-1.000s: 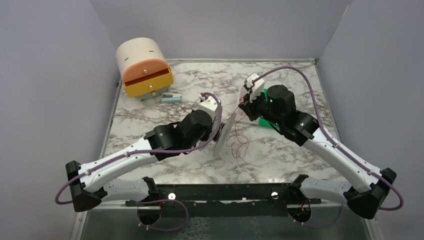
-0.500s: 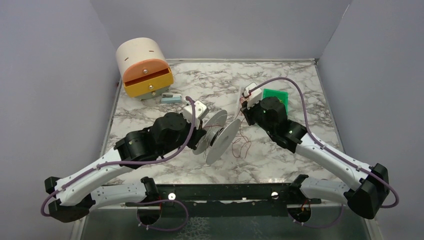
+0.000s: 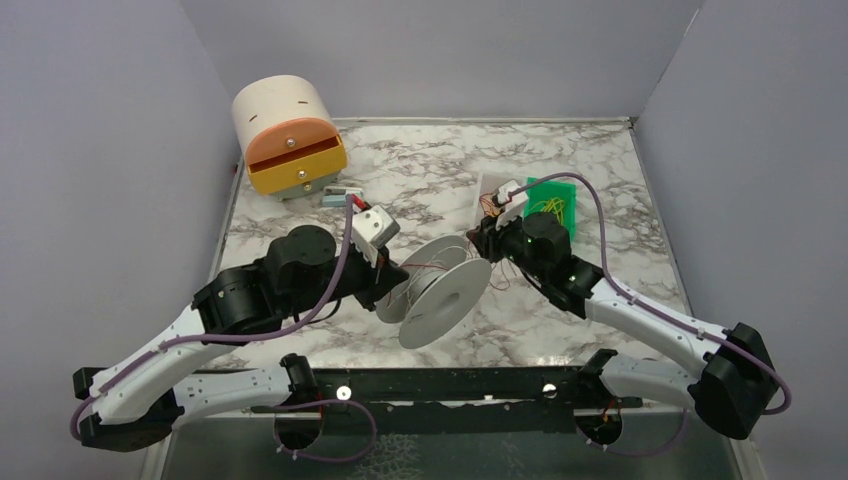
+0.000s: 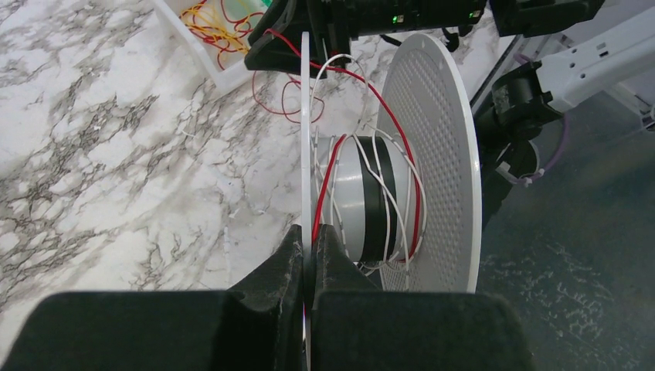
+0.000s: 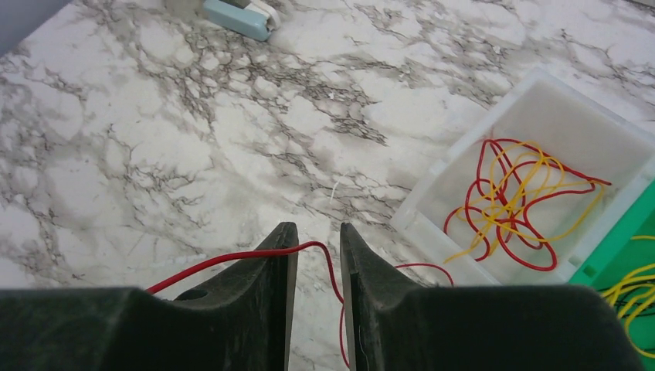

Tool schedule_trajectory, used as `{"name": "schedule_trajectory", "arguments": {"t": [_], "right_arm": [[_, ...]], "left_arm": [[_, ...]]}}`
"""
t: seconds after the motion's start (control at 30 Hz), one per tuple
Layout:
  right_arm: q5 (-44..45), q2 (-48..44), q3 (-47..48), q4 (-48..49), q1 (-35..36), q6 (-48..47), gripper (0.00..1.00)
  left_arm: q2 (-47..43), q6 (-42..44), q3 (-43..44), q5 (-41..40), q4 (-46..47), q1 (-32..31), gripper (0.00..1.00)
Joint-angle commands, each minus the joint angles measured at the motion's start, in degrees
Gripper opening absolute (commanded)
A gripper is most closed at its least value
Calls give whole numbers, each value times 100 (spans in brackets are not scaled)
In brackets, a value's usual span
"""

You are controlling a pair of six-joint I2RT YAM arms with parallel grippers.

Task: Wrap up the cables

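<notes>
Lilac walls close in a marble table. One red cable runs through the narrow gap of the right gripper, whose fingers stand slightly apart, and on to the single grey spool at the centre of the top view, where it loops loosely round the hub between the two flanges. The left gripper is pinched tight on the rim of the nearer flange, holding the spool on edge. The left wrist view shows white wires and a black band on the hub as well. The right wrist view shows one white bin at its right, holding a tangle of red and yellow wires. The top view adds one green tray behind the right gripper, one cream drawer box at upper left, and one small blue object beside it.
</notes>
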Motion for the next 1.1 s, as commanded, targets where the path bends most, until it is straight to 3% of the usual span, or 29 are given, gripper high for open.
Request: {"name": "schedule_trajectory", "arguments": {"t": [0.0, 0.37, 0.7, 1.07], "right_arm": [[-318, 140, -72, 609, -48, 250, 32], [-1175, 44, -462, 1073, -163, 318, 38], [-1622, -613, -874, 686, -176, 476, 1], [-2335, -1442, -990, -450, -151, 869, 1]], "left_arm": [[-146, -179, 498, 403, 498, -25, 0], [-273, -410, 1121, 535, 732, -28, 0], [-338, -759, 1340, -459, 1321, -28, 0], [-319, -1325, 531, -2368, 2827, -27, 0]]}}
